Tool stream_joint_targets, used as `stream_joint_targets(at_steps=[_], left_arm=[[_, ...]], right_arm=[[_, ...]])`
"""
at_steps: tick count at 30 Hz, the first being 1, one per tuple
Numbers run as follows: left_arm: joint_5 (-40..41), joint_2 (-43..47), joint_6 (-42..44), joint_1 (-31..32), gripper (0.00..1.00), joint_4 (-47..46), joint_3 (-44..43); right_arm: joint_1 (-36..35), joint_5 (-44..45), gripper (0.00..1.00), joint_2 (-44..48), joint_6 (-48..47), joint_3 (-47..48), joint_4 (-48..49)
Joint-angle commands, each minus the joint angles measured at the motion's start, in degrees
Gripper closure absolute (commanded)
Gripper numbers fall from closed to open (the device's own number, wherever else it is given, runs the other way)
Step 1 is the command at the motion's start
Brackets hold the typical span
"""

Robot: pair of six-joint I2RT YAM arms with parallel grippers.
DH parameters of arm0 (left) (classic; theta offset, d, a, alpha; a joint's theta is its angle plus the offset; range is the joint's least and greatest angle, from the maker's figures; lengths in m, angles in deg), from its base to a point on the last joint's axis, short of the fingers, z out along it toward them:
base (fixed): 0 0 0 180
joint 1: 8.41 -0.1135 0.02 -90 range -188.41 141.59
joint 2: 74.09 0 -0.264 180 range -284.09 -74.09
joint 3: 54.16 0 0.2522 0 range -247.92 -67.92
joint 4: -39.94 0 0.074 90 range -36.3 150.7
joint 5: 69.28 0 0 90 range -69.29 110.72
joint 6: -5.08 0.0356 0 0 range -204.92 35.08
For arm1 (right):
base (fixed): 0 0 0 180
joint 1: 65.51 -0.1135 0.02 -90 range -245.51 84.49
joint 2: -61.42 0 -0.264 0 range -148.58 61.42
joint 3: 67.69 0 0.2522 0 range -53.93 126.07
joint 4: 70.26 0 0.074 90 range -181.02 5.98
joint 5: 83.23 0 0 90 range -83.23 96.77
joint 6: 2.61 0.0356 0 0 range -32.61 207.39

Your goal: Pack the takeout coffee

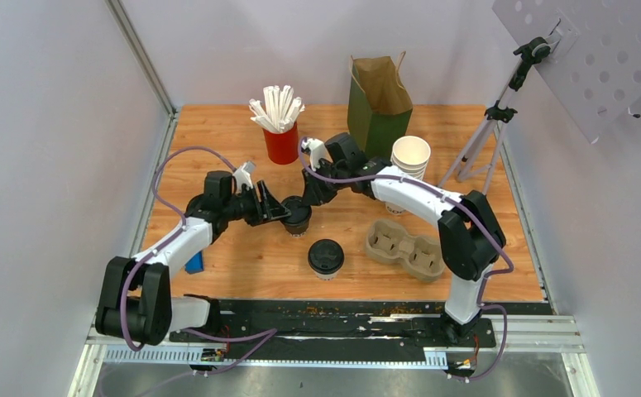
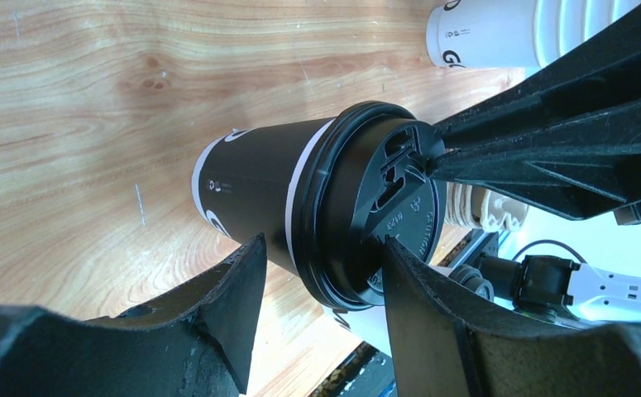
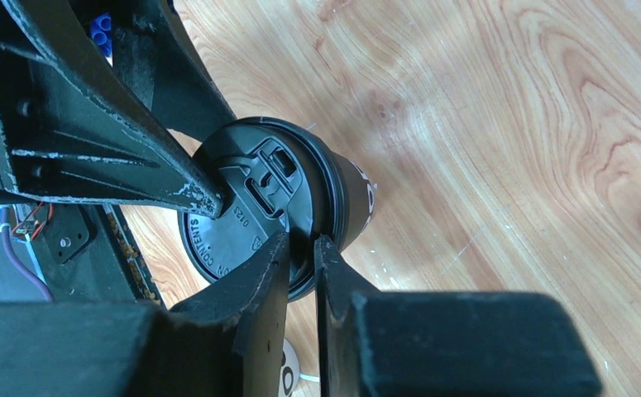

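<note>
A takeout coffee cup (image 1: pixel 297 217) with a black sip lid stands mid-table between both grippers. In the left wrist view the cup (image 2: pixel 259 190) has a dark wall with a white band under the lid (image 2: pixel 383 207). My left gripper (image 1: pixel 280 212) is open; in its own view it (image 2: pixel 323 241) straddles the lid's rim, one fingertip (image 2: pixel 399 256) on the lid's top, the other beside the cup wall. My right gripper (image 1: pixel 309 201) is shut on the lid's rim, as the right wrist view shows (image 3: pixel 302 241). A second lidded cup (image 1: pixel 326 256) stands nearer the front.
A tan pulp cup carrier (image 1: pixel 405 248) lies at the right front. A green-and-brown paper bag (image 1: pixel 379 103) stands at the back, with a stack of lidless white cups (image 1: pixel 410 157) to its right and a red cup of straws (image 1: pixel 281 142) to its left. A tripod (image 1: pixel 486 136) stands far right.
</note>
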Motion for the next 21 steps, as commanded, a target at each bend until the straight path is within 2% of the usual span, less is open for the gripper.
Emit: stream_joint_targets(at_steps=[1, 8, 16, 18, 21], left_arm=[[4.07, 0.88, 1.05, 0.22, 0.40, 4.96, 2.90], [2.10, 1.16, -2.96, 0.38, 0.40, -0.16, 5.09], [3.66, 4.62, -5.03, 0.66, 0.39, -0.75, 5.80], [3.83, 4.23, -4.83, 0.66, 0.39, -0.79, 5.62], [3.67, 3.07, -4.51, 0.67, 0.40, -0.67, 5.37]], right_arm=[[0.33, 2.47, 0.82, -5.35, -2.03, 0.42, -8.25], [0.38, -0.50, 0.79, -7.41, -3.19, 4.03, -8.63], [0.30, -1.66, 0.77, -8.03, -5.81, 6.45, -9.55], [0.30, -2.33, 0.75, -7.71, -4.21, 7.71, -10.35], [0.30, -4.17, 0.67, -6.56, -0.14, 10.07, -11.05]])
